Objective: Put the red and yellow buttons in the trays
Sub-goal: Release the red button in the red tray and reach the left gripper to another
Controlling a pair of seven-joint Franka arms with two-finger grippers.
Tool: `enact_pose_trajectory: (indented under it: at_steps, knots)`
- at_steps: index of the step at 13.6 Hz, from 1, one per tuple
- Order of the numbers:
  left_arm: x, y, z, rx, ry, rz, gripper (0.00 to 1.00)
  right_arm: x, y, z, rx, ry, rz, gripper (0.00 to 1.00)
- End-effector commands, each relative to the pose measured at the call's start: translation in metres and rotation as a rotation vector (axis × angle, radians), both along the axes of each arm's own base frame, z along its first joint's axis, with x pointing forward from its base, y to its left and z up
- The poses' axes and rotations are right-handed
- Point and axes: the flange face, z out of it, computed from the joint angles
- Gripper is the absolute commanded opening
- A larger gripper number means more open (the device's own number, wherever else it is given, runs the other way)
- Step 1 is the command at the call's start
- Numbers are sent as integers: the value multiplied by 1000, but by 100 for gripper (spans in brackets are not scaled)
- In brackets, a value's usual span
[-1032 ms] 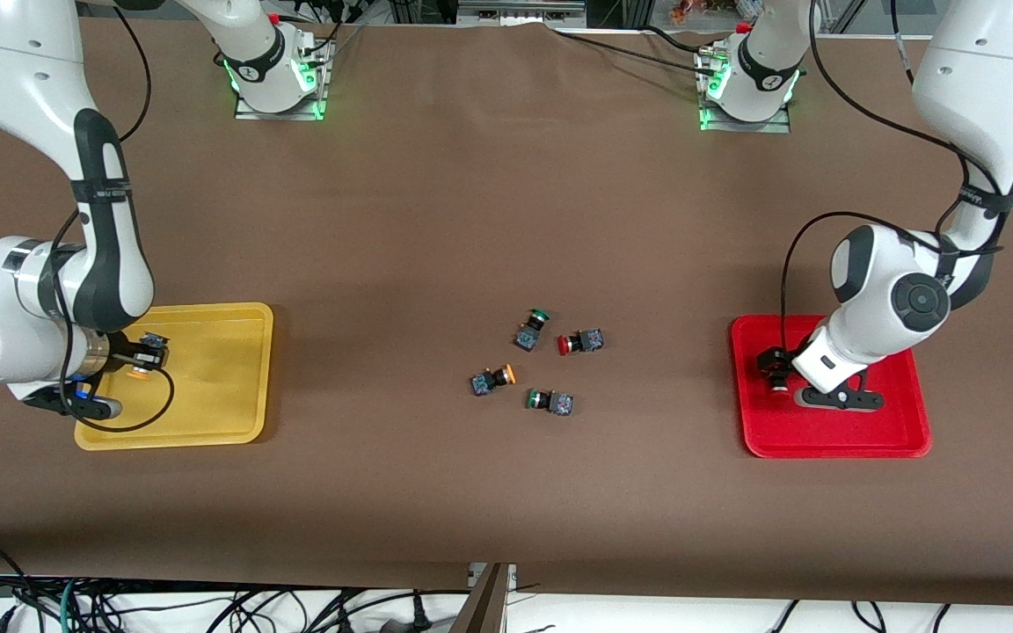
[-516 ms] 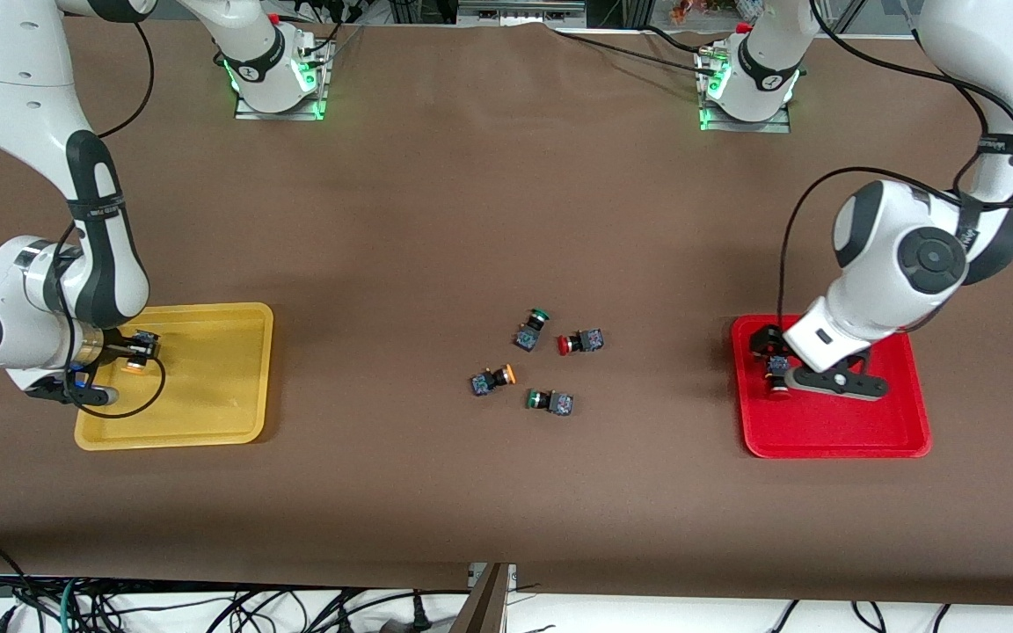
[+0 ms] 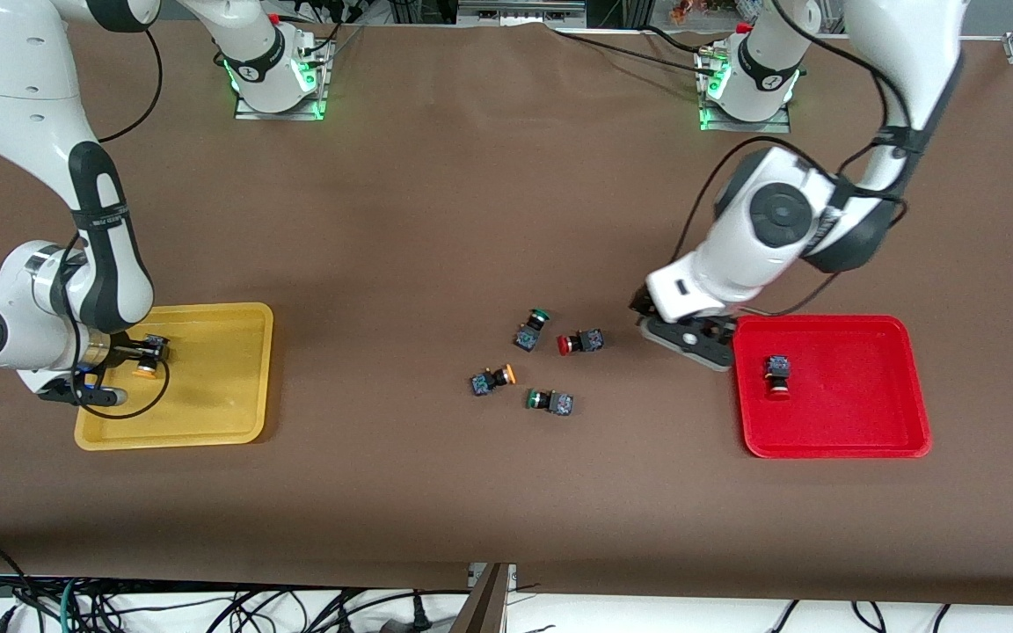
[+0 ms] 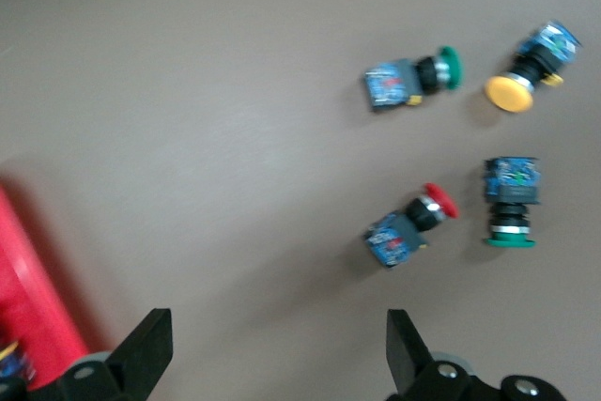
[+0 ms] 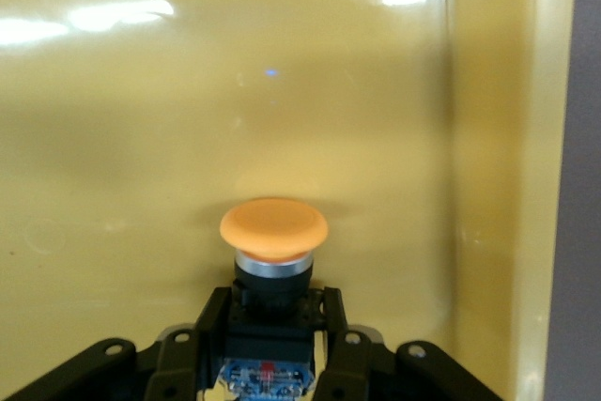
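My left gripper point(image 3: 685, 341) hangs open and empty over the bare table between the red tray point(image 3: 876, 435) and the loose buttons; its fingers point(image 4: 143, 362) stand wide apart, with the red tray's rim point(image 4: 28, 298) beside them. One red button point(image 3: 776, 376) lies in the red tray. Another red button point(image 3: 579, 342) point(image 4: 410, 229) and a yellow button point(image 3: 493, 380) point(image 4: 528, 68) lie mid-table. My right gripper point(image 3: 142, 359) point(image 5: 270, 335) is shut on a second yellow button point(image 5: 272, 241), low over the yellow tray point(image 3: 207, 422) point(image 5: 282, 91).
Two green-capped buttons lie in the same cluster, one point(image 3: 531, 330) point(image 4: 512, 199) farther from the front camera than the loose red button, one point(image 3: 550, 402) point(image 4: 413, 80) nearer. Brown cloth covers the table.
My left gripper let go of a red button in the red tray, rose and moved out toward the cluster. My right gripper stayed over the yellow tray with its button.
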Motion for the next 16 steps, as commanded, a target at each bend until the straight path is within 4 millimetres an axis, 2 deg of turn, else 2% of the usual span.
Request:
enact_pose_trajectory:
  at_steps: [1,2,4,6,7,8,10,14,16]
  knots:
    - [0,-48,-12,94,-69,-227,100,-5,-4,-1,28,-10,0,73]
    - [-7,-61,-18,123,-81,-311,100,-3,-2,2,28,-15,3,96]
    - [-14,-71,-33,141,-63,-473,100,1,3,13,30,-24,4,99]
    - [-18,-75,-45,145,-49,-591,100,10,18,28,39,-48,25,99]
    - [-26,-86,-59,143,-33,-626,100,14,24,36,41,-54,29,99]
    - [-27,-88,-72,163,-31,-666,100,16,36,44,44,-52,19,98]
    - [-30,-90,-98,193,-36,-725,100,19,75,56,39,-33,-44,98]
    - [-36,-95,-144,168,-38,-764,100,22,166,73,7,-60,-202,98]
    - [-38,-96,-153,161,-32,-767,100,19,211,80,-6,-72,-274,99]
